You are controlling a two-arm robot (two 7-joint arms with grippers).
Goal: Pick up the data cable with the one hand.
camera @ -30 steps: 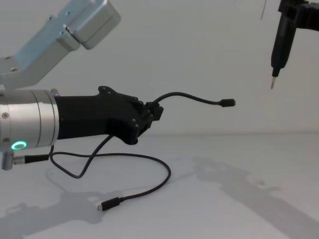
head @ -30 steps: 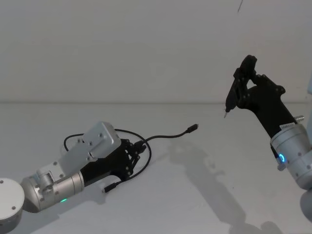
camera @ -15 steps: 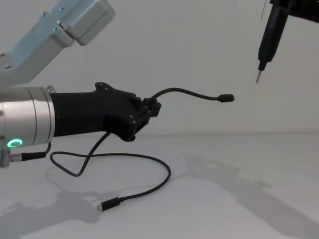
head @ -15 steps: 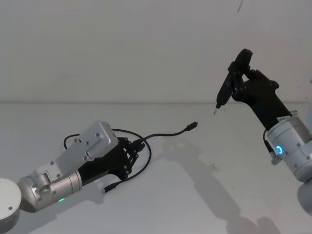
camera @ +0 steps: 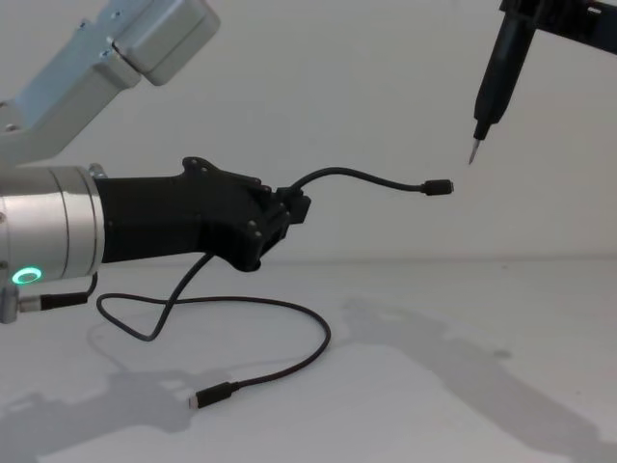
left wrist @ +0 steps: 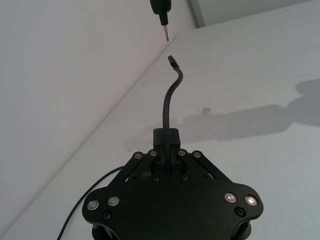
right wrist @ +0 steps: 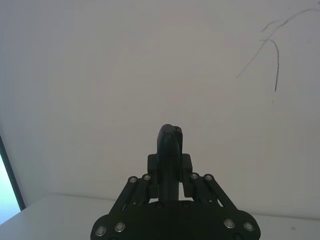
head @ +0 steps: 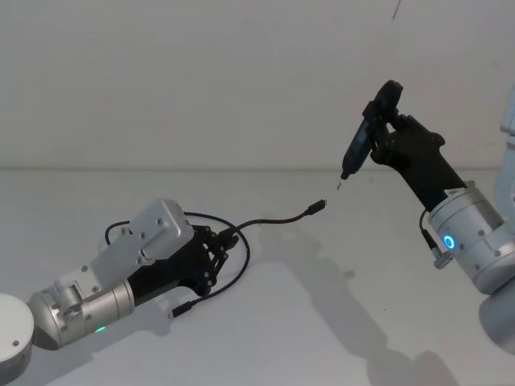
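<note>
My left gripper [head: 224, 240] is shut on the data cable [head: 273, 222], a thin black cord, a short way behind one plug. That free end arches up and out to its plug [camera: 439, 187], held in the air. The cable's remaining length loops on the table and ends at the other plug [camera: 210, 395]. In the left wrist view the cable [left wrist: 167, 105] rises straight from between the shut fingers. My right gripper [head: 378, 119] is high on the right, shut on a black pen-like tool [camera: 494, 72]. Its metal tip hangs just above and right of the raised plug.
The white table [head: 322, 322] runs back to a plain white wall. The right arm's shadow falls across the table's middle. The left arm's silver housing [head: 157, 233] sits low over the cable loop.
The right arm has carried the pen-like tool to the left, bringing its tip close to the cable's raised plug. The left gripper and the cable have barely shifted.
</note>
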